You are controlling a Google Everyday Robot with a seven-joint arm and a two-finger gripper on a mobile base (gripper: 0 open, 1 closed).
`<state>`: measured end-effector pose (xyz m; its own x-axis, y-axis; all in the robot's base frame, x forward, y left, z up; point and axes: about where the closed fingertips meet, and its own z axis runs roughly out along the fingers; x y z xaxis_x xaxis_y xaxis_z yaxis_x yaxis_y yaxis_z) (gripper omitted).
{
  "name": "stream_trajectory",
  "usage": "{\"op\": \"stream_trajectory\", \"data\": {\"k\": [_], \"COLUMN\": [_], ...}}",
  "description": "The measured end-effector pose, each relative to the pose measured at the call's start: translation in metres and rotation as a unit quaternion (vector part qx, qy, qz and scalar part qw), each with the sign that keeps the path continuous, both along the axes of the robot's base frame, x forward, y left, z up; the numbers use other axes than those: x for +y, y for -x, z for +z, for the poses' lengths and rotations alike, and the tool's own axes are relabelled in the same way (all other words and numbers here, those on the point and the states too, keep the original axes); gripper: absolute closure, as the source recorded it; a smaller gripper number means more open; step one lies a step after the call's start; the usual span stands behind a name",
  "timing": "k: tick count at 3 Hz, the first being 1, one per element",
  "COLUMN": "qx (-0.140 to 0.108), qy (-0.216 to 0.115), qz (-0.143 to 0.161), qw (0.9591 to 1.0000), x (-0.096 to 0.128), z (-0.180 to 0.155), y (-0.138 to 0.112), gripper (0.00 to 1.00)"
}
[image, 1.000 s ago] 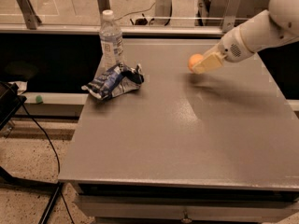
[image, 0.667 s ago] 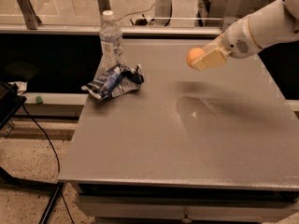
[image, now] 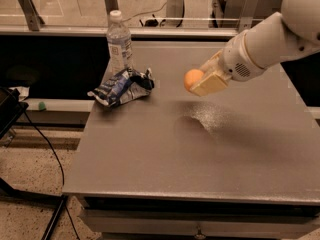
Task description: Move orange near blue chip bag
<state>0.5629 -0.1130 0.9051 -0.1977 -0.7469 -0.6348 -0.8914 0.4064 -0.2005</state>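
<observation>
The orange (image: 192,78) is a small round fruit held in my gripper (image: 200,81), lifted well above the grey table (image: 200,154); its shadow falls on the tabletop below. The gripper comes in from the upper right on a white arm and its cream fingers (image: 211,83) are shut around the orange. The blue chip bag (image: 121,86) lies crumpled on the table's left edge, to the left of the orange and apart from it.
A clear plastic water bottle (image: 119,41) with a white cap stands upright just behind the chip bag. A glass railing runs behind the table. Black cables and a dark object lie on the floor to the left.
The gripper has lifted the orange off the table and carried it left, toward the chip bag. The bag and the bottle have not moved.
</observation>
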Motion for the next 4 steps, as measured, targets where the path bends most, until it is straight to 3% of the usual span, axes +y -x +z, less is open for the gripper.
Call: {"op": "stream_trajectory", "data": {"k": [1, 2, 3, 4], "qx": [-0.012, -0.02, -0.033, -0.037], "qy": [-0.018, -0.044, -0.057, -0.031], "qz": [0.017, 0.07, 0.124, 0.151], "qw": [0.9996, 0.9964, 0.9902, 0.9874], "x": [0.011, 0.047, 0.086, 0.11], "z": [0.01, 0.013, 0.014, -0.003], "y": [0.005, 0.023, 0.044, 0.058], "gripper": [1.0, 1.0, 1.0, 1.0]}}
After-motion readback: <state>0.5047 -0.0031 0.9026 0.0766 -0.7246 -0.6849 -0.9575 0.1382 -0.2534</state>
